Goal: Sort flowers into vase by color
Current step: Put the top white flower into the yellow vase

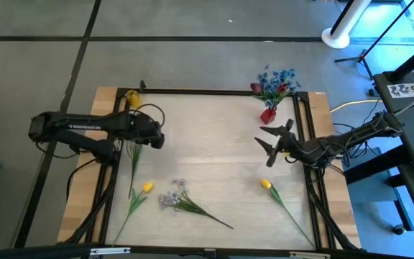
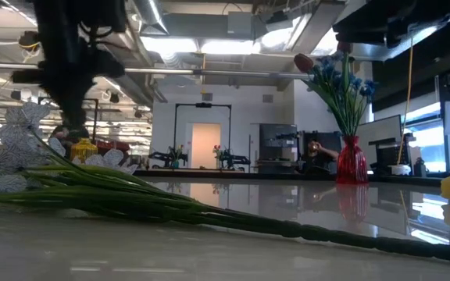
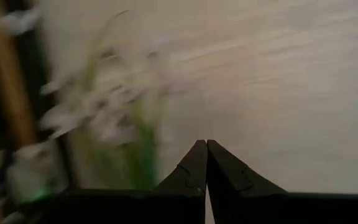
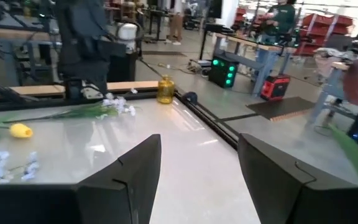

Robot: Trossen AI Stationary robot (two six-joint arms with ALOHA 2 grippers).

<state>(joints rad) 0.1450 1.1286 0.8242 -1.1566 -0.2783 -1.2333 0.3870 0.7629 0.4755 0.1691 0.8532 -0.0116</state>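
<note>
Honestly, the risky bit is the left gripper: its fingers are pressed together with nothing between them, right beside the white spray lying near the yellow vase, so it could easily nudge that stem off its spot. The right gripper hangs spread wide and empty near the red vase, which already holds blue flowers. Two yellow tulips and another pale spray lie loose on the table.
</note>
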